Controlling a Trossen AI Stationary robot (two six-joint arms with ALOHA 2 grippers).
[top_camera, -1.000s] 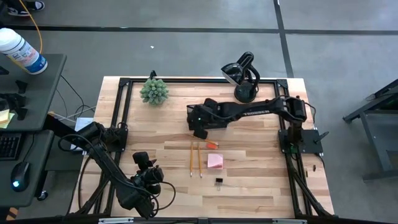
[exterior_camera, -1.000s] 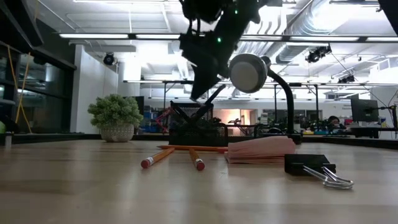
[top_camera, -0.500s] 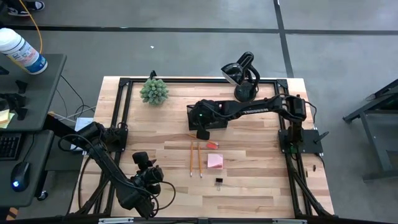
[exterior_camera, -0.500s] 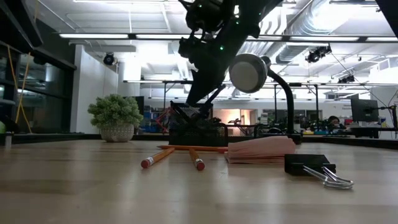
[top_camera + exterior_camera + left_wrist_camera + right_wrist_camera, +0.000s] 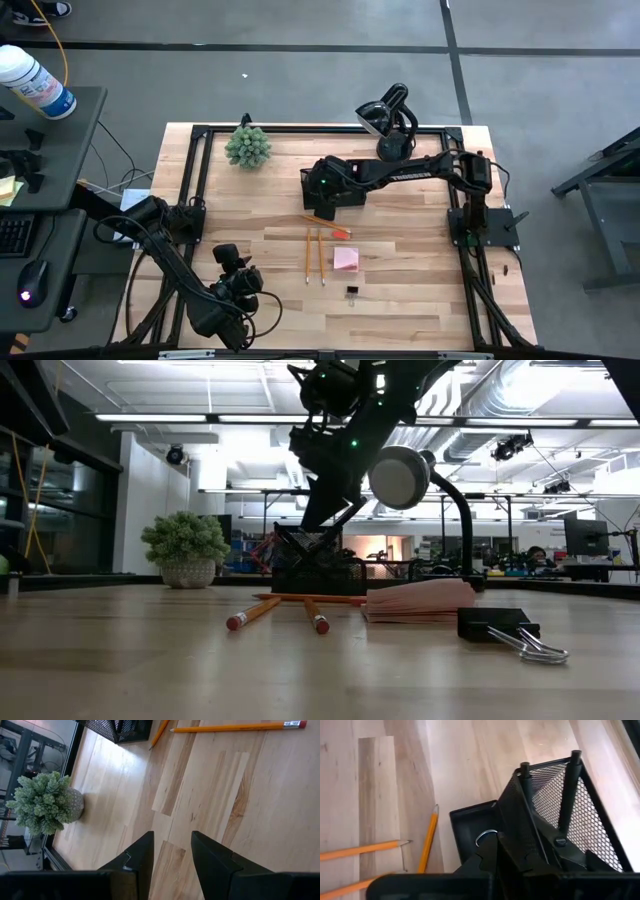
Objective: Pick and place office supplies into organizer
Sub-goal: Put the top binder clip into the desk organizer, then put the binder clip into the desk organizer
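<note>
Holding the right gripper [image 5: 322, 197] shut, we hover over the organizer [image 5: 470, 827]. We lower it over the tray before opening, while the left gripper [image 5: 172, 862] waits apart.

wooden table [image 5: 250, 200], pencils [image 5: 314, 255], sticky-note pad [image 5: 346, 260], organizer [image 5: 312, 190]

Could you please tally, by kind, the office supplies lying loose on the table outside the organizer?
Pencils: 3
Pink sticky-note pad: 1
Binder clip: 1
Eraser: 1
Total: 6
</note>
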